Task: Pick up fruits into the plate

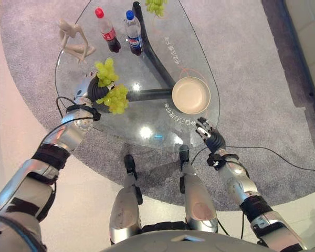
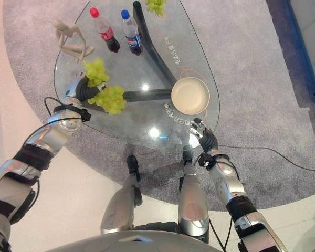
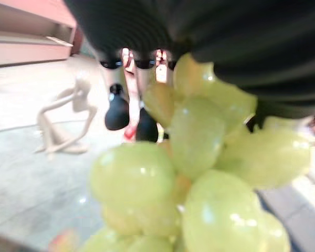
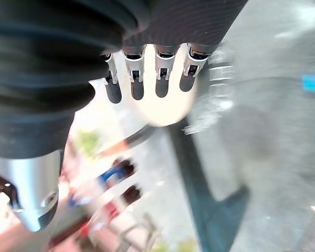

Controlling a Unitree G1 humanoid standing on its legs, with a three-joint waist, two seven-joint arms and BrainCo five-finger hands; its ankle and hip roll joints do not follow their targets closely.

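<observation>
My left hand (image 1: 96,89) is over the left part of the glass table (image 1: 147,131), shut on a bunch of green grapes (image 1: 114,98). The grapes bulge out on both sides of the hand and hang close under it in the left wrist view (image 3: 199,173). A round beige plate (image 1: 190,95) lies on the table's right side, a short way to the right of the grapes. My right hand (image 1: 210,135) hovers at the table's near edge just below the plate, its fingers (image 4: 136,79) straight and holding nothing.
A second bunch of green grapes (image 1: 156,5) lies at the table's far end. Two dark soda bottles, one red-capped (image 1: 107,30) and one blue-capped (image 1: 133,32), stand beside a pale figurine (image 1: 73,39) at the far left. Grey carpet surrounds the table.
</observation>
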